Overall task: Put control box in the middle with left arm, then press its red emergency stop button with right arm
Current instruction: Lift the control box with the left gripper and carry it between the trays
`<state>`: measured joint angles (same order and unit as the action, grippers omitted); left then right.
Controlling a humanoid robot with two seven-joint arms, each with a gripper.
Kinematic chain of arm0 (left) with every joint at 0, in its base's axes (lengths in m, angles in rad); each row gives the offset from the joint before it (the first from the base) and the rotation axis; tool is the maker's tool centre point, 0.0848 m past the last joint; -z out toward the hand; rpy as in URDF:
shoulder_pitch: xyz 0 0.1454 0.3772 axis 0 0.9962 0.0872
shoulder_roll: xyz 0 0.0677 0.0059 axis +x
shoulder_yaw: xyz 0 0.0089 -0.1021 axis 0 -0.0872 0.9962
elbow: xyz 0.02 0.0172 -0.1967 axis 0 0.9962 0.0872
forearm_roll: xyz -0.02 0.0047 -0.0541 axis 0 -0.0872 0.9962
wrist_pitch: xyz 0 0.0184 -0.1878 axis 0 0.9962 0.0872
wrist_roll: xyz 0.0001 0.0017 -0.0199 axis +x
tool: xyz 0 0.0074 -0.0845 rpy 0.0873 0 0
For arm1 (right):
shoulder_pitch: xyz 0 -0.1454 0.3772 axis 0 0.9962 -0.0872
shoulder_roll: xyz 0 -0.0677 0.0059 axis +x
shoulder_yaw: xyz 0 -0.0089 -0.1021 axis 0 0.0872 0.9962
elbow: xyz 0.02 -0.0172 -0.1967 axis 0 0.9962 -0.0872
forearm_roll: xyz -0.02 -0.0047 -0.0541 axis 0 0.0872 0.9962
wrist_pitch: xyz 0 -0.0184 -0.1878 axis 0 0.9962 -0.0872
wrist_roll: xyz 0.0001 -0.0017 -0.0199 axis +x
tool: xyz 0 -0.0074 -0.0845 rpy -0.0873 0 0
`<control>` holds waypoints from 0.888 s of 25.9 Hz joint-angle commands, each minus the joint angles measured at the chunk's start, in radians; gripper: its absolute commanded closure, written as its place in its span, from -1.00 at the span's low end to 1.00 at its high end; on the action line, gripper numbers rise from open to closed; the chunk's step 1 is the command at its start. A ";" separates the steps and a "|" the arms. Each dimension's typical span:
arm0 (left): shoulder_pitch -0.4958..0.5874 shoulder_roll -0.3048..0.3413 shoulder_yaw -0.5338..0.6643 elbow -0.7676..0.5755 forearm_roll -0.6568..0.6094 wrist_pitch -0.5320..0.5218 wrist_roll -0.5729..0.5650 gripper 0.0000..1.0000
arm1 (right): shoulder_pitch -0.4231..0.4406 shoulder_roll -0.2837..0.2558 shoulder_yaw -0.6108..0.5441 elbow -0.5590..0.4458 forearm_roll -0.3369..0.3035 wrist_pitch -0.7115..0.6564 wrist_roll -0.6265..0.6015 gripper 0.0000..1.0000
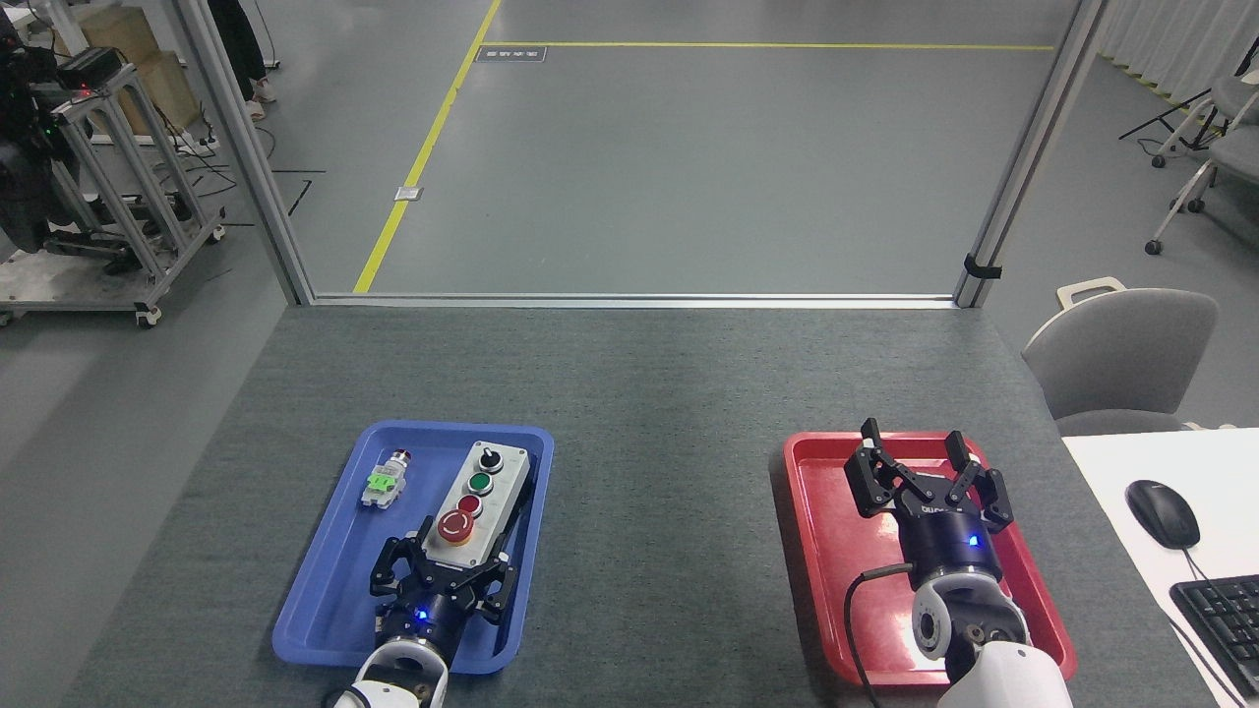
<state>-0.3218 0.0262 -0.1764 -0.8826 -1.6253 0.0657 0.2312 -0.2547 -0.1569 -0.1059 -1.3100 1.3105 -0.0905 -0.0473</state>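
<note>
The control box, light grey with a black knob, a green, a small red and a large red emergency stop button, lies lengthwise in the blue tray at the left. My left gripper is at the box's near end, its black fingers spread open on either side of that end. My right gripper hovers open over the red tray at the right, holding nothing. The middle, bare dark grey tabletop, lies between the two trays.
A small push-button part with a green tag lies in the blue tray left of the box. A white desk with a mouse and keyboard adjoins the table's right side, with a grey chair behind it.
</note>
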 commanded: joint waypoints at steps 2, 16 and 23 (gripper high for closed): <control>-0.003 0.003 0.000 -0.003 -0.001 -0.007 0.000 -0.27 | 0.000 0.000 0.000 0.000 -0.001 0.000 0.003 -1.00; 0.023 0.054 0.026 -0.249 0.216 -0.139 0.010 1.00 | 0.000 -0.003 0.000 0.000 0.001 0.000 0.003 -1.00; 0.058 -0.111 -0.044 -0.326 0.197 -0.092 -0.021 1.00 | 0.000 -0.003 0.000 0.000 0.000 0.000 0.003 -1.00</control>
<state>-0.2671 -0.0007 -0.1901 -1.1993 -1.4170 -0.0534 0.2279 -0.2547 -0.1595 -0.1058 -1.3100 1.3105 -0.0909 -0.0444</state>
